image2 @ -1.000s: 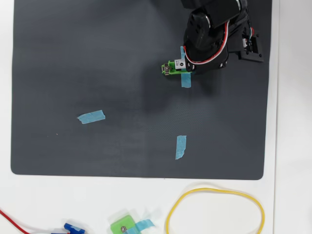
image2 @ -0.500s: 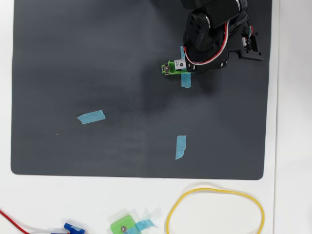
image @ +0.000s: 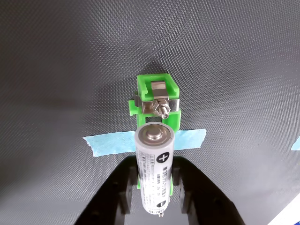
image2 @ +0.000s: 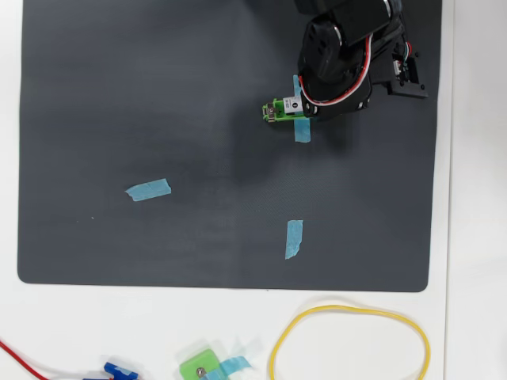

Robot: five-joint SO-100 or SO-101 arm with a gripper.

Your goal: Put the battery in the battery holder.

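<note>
No visible change: gripper (image: 155, 187) still clamps battery (image: 154, 164) over battery holder (image: 155, 101).

Black arm (image2: 341, 47), red-white cables (image2: 337, 95), black fingers (image: 197, 197).

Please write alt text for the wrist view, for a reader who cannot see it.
A white battery sits between the two black fingers of the gripper, directly over a bright-green battery holder with a metal screw contact. The holder rests on a dark mat, with a strip of blue tape across it.
</note>
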